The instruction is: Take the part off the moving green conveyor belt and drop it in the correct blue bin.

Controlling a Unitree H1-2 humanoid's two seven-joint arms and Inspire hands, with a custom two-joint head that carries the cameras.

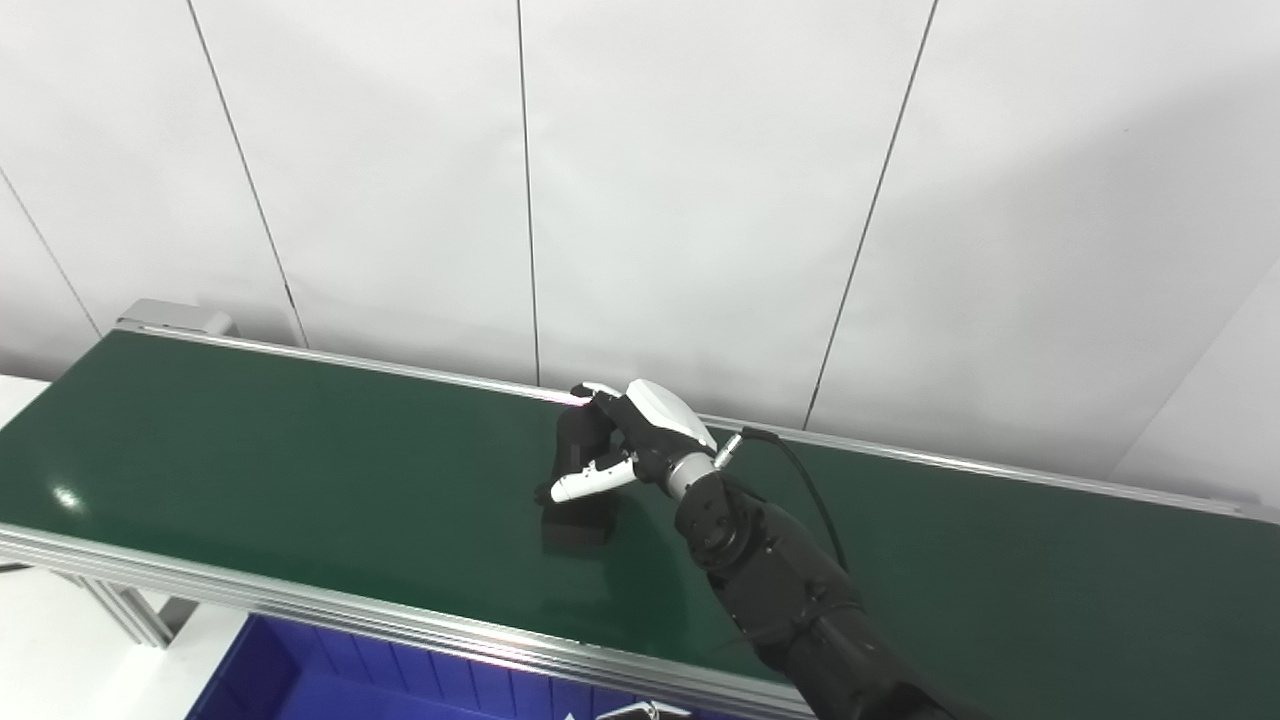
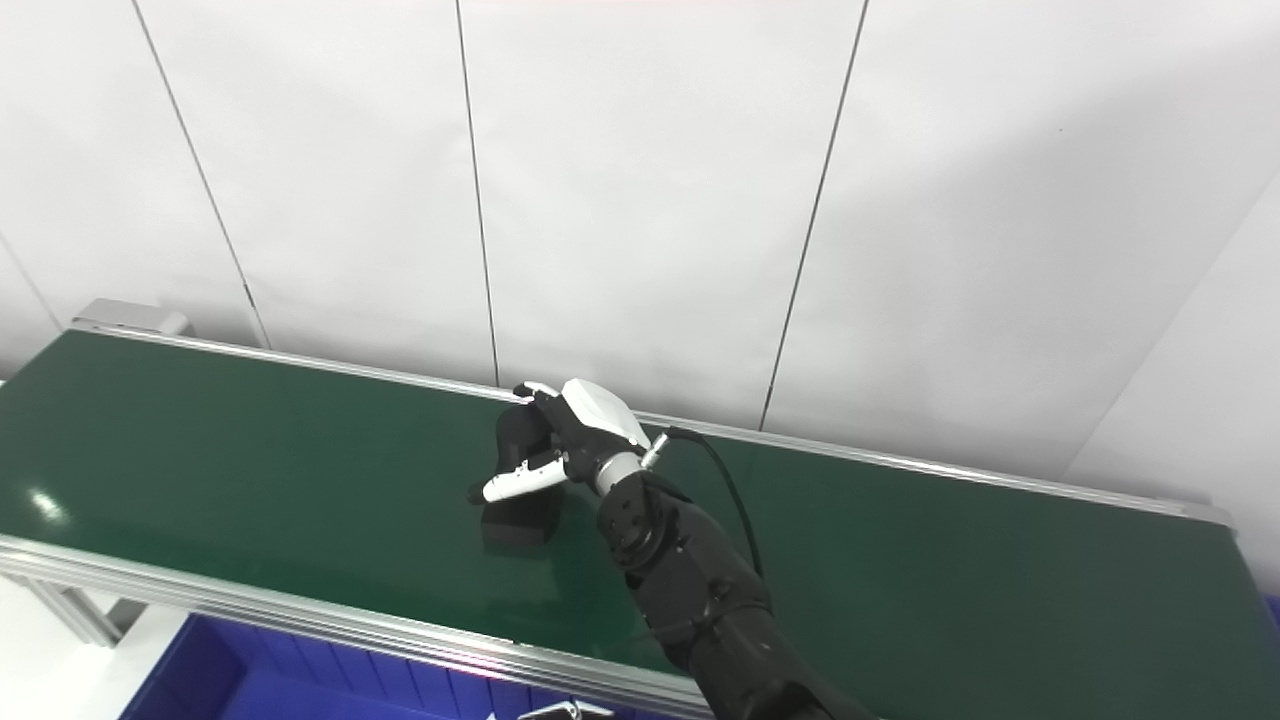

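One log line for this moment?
right robot hand: closing around black part | part: on green belt | blue bin: below near edge | left hand: just its tip in view, over blue bin

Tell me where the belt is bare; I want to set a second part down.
Bare belt stretches left of the right hand to the belt's end, and right of the forearm. Crowded only mid-belt, where the fingers wrap the black part.

- The green belt (image 1: 300, 450) runs across the view from upper left to lower right, edged by silver rails (image 1: 330, 610) on its near and far sides.
- A dark part (image 1: 578, 470) sits on the belt near its middle, close to the far rail, casting a reflection on the glossy surface.
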